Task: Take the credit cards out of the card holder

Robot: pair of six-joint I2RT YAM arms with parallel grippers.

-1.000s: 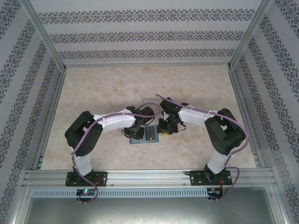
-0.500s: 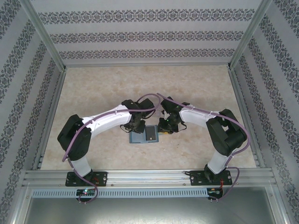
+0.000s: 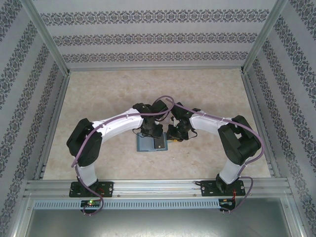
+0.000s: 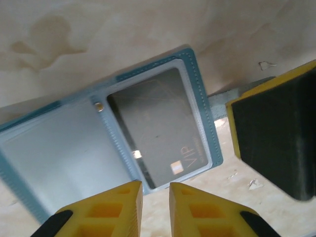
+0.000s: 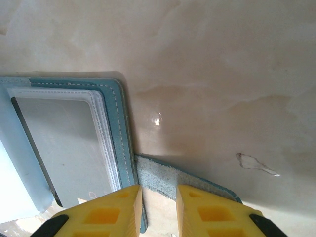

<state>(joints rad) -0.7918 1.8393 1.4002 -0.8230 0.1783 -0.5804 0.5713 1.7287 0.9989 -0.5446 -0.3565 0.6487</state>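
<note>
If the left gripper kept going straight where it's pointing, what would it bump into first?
Most likely the open card holder. The left gripper points at the page where the dark card sits behind a clear slot. How far off it is, I can't tell.

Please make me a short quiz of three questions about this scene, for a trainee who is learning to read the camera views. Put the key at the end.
1. True or false: the card holder lies opened out flat on the table.
2. Which word is printed on the dark card? A) VIP B) BANK C) GIFT
3. Fill in: the closing tab lies right at the fingertips of the ____ gripper.

Key: 1 true; 2 A; 3 right, that is, the right gripper.
</note>
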